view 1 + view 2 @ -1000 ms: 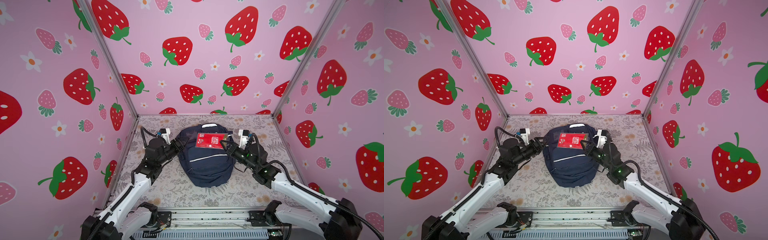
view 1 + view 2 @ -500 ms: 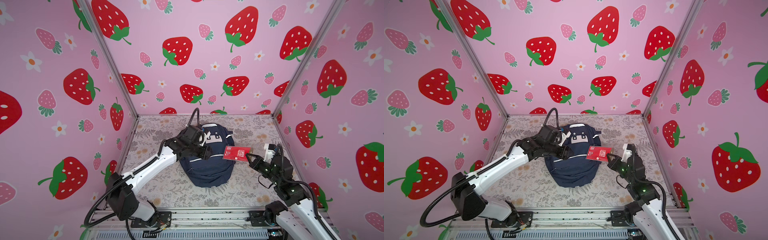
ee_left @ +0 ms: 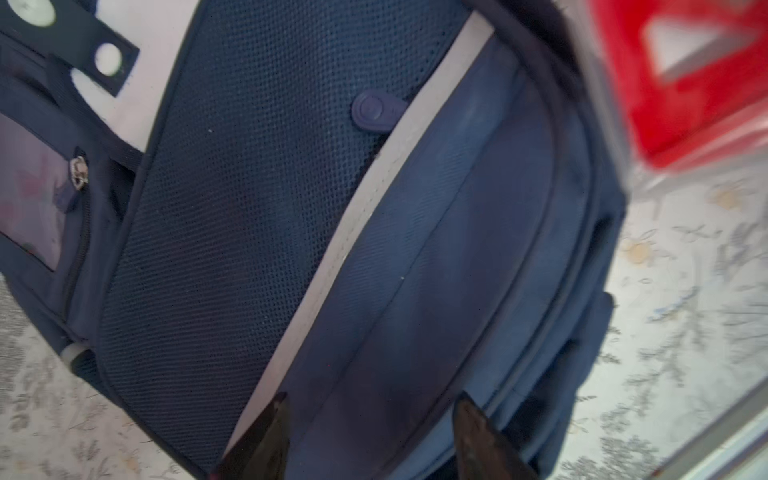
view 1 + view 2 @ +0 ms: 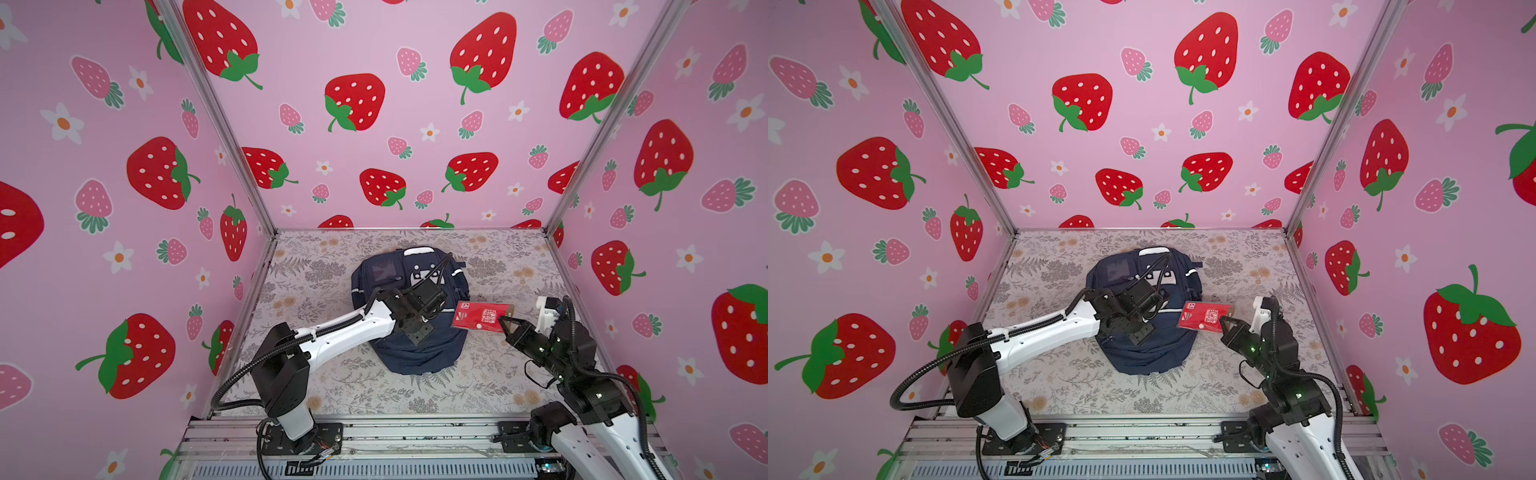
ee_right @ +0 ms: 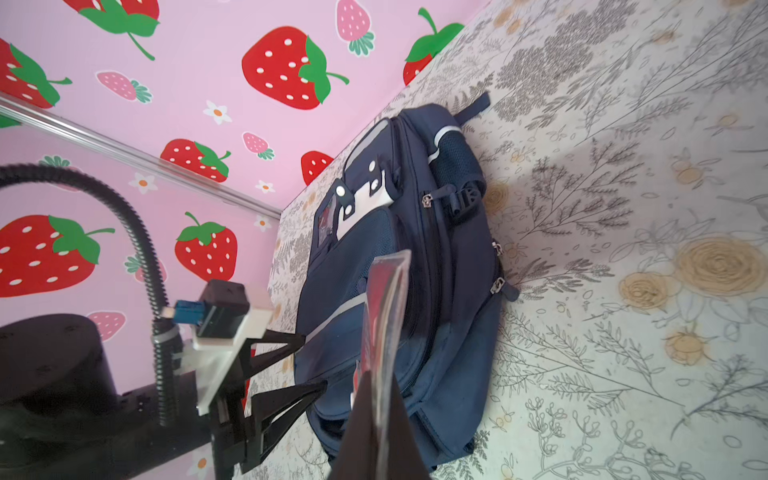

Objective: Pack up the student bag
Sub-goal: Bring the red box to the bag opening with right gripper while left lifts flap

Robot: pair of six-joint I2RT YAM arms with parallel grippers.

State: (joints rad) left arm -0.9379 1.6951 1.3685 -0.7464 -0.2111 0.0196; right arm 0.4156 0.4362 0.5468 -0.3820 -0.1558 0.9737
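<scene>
The student bag (image 4: 409,353) (image 4: 1142,357), a navy backpack with white stripes, lies flat in the middle of the table in both top views. My left gripper (image 4: 419,330) (image 4: 1138,332) hovers over its front, open and holding nothing. The left wrist view has the gripper (image 3: 372,411) just above the bag's lower pocket (image 3: 415,270). To the bag's right, my right gripper (image 4: 500,320) (image 4: 1223,320) is shut on a red packet in a clear sleeve (image 4: 482,316) (image 4: 1204,318) and holds it above the table. The right wrist view shows the packet (image 5: 386,299) edge-on in front of the bag (image 5: 449,291).
A floral cloth (image 4: 332,382) covers the table. Pink strawberry walls (image 4: 374,124) close in the left, back and right sides. A metal rail (image 4: 415,432) carrying both arm bases runs along the front edge.
The left arm has reached from the bag's left side to over its front. The right gripper has carried the red packet off the bag's top to its right side.
</scene>
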